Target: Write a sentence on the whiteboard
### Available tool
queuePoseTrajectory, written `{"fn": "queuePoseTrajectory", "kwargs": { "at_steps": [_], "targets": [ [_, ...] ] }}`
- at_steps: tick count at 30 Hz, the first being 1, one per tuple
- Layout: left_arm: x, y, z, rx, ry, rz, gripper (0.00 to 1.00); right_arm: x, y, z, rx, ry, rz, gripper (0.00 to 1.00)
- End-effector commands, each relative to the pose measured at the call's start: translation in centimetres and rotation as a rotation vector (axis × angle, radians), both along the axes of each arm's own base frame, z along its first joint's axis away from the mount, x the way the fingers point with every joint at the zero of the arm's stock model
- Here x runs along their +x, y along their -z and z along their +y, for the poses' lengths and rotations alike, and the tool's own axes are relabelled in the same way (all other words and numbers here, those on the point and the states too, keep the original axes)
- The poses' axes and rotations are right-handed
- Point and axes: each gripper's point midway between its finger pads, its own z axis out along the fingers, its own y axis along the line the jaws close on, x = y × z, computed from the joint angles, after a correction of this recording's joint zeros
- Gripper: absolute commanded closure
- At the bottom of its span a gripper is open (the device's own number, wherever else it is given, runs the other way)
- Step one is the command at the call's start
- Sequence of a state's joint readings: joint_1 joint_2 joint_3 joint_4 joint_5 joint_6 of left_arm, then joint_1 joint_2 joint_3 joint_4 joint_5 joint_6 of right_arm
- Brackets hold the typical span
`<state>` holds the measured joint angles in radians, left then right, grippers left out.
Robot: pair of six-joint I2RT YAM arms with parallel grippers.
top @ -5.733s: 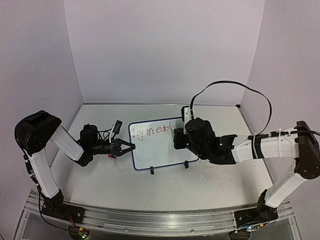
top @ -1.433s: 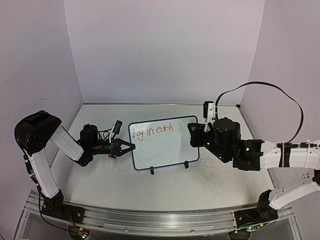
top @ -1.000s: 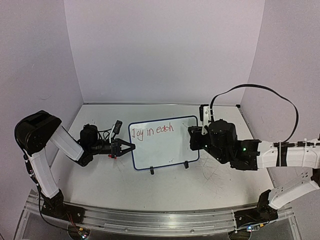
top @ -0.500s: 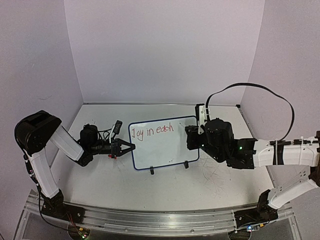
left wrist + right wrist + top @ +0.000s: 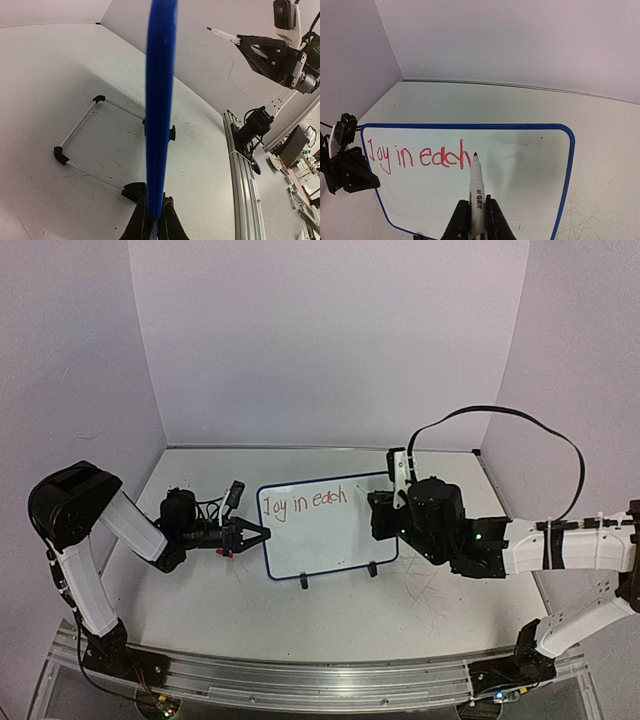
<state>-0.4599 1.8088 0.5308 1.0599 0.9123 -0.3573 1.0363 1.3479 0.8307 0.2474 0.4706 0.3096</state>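
Standing at the middle of the table, item one: the whiteboard, which is resting upright on two black feet.

Item two: the sentence is running in red along the top left of the whiteboard, reading "Joy in each".

Item three: the left claw is pinching the whiteboard's left edge, closed tight with a finger on either side of the blue rim.

Item four: the right claw is hanging in front of the whiteboard's right half, closed on a white marker. Its red tip is pointing at the whiteboard just right of the last "h". I cannot tell whether the tip is touching the surface.
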Motion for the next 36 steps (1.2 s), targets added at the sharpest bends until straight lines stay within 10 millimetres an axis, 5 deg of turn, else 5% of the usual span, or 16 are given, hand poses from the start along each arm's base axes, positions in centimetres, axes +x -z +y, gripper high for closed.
{"fn": "queuePoseTrajectory", "kwargs": {
  "at_steps": [1,18,36],
  "targets": [
    [1.0,0.0,0.5,0.029,-0.056,-0.003,1.00,0.7,-2.0,1.1,-0.034,-0.025,-0.070,1.00],
    [1.3,0.1,0.6,0.044,-0.076,-0.007,1.00,0.7,-2.5,3.4,0.002,-0.098,-0.062,1.00],
    [1.3,0.0,0.6,0.046,-0.078,-0.010,1.00,0.4,-1.0,0.0,0.012,0.012,-0.040,1.00]
  ]
}}
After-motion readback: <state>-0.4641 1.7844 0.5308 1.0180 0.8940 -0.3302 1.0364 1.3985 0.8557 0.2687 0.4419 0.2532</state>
